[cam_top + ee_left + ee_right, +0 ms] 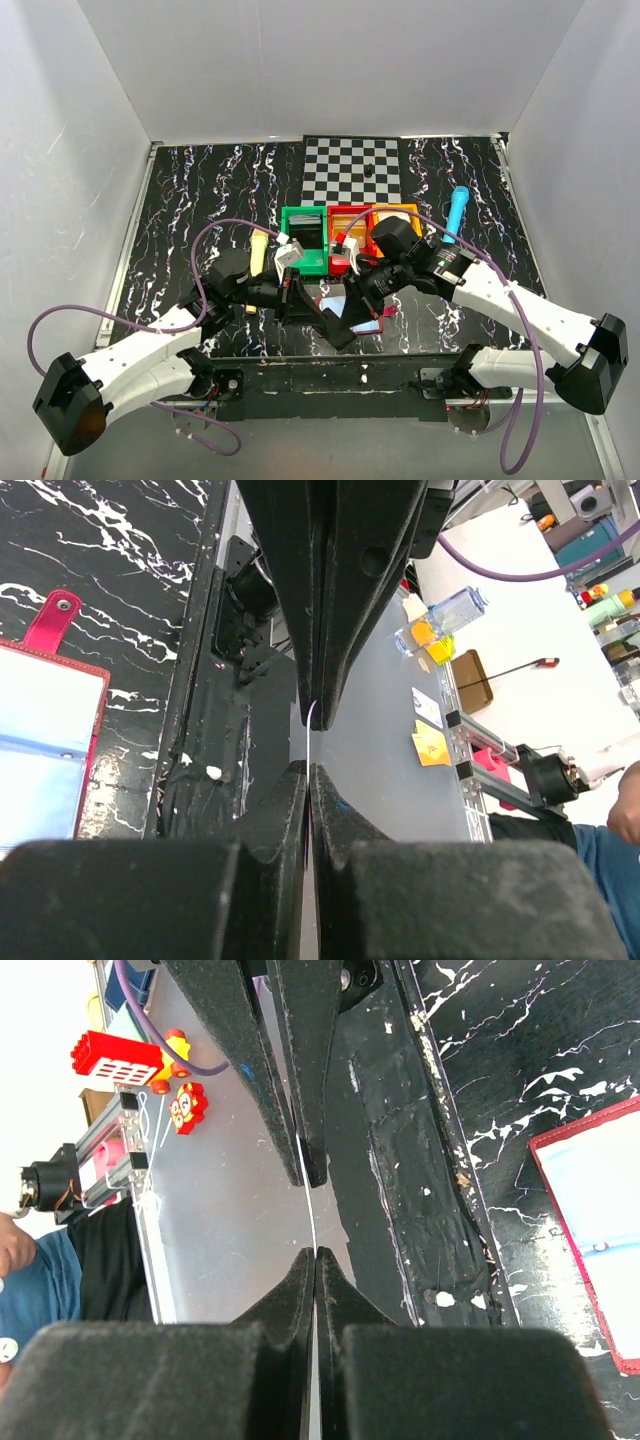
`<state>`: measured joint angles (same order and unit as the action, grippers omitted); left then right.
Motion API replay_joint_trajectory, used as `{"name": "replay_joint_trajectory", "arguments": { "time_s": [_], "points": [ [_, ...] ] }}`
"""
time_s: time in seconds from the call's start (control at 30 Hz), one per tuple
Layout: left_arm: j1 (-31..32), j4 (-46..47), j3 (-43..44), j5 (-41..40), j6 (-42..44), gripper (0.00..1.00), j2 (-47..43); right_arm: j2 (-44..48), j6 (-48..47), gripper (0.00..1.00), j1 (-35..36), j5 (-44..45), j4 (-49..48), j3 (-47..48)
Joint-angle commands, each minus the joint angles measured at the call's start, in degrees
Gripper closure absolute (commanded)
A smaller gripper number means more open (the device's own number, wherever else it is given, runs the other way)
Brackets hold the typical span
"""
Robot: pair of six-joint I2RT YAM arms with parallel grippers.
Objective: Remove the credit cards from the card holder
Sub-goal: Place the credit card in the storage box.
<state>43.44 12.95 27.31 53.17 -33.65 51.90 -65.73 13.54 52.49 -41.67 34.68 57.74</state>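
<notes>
Jaws shut nr open card holder [45,720]

Overhead light: bright and even from above; white walls [90,120] pale, soft shadows beneath the arms at 6 o'clock.
Glare: card holder [338,302] interior shines pale; left wrist view washed out at 3 o'clock, right wrist view at 9 o'clock.
Focus: left fingers [370,580] and right fingers [230,1050] dark, blurred at 6 o'clock.
</notes>
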Motion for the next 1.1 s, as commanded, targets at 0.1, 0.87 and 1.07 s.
{"name": "replay_joint_trajectory", "arguments": {
  "time_s": [0.1, 0.87, 1.07],
  "points": [
    [-0.2, 3.0, -0.4, -3.8, -1.2, 1.00, -3.3, 5.2, 2.7, 0.61, -0.4, 6.7, -5.0, -0.9],
    [-0.5, 39.3, -17.3, -31.5, -26.5, 1.00, -11.3, 24.2, 31.5, 0.27, -12.0, 8.3, -48.0, -25.0],
    [-0.6, 40.5, -17.7, -31.6, -27.1, 1.00, -10.3, 22.1, 32.3, 0.35, -12.0, 5.8, -49.7, -23.9]
  ]
}}
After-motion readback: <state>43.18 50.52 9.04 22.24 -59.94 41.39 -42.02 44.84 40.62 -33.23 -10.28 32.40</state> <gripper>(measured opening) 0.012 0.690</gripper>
